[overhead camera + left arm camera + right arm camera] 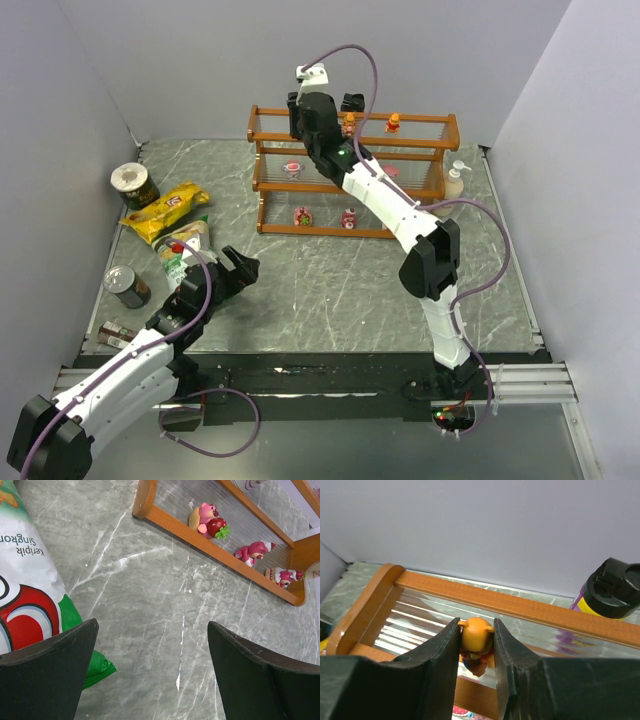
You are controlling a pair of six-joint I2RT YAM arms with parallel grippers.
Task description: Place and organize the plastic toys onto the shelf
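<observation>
Right now my right tool (476, 647) is pinching an orange toy (477, 637) by its head, one finger on each side. The toy hangs over the top tier of the shelf (520, 606), close to the shelf's left end. The shelf stands at the far edge of the desk (330, 290), about in the middle. Behind it I see a bottle with a black cap (615, 587).

Two more stand on the top tier: a second orange toy (348, 125) and a third orange toy (393, 123) to its right. On the middle tier sits the middle pink toy (293, 167). There may be another one farther right, but my arm covers part of it. On the bottom tier three stand in a row: the first pink toy (210, 522), the next pink toy (255, 551) and the last pink toy (282, 575).

My left tool (152, 630) is spread wide and holds nothing. It hovers over bare desk toward the near left corner. A green and white chip bag (30, 580) lies just beside its left finger. A yellow chip bag (165, 210), one can (135, 183) and another can (127, 287) lie by the left edge.
</observation>
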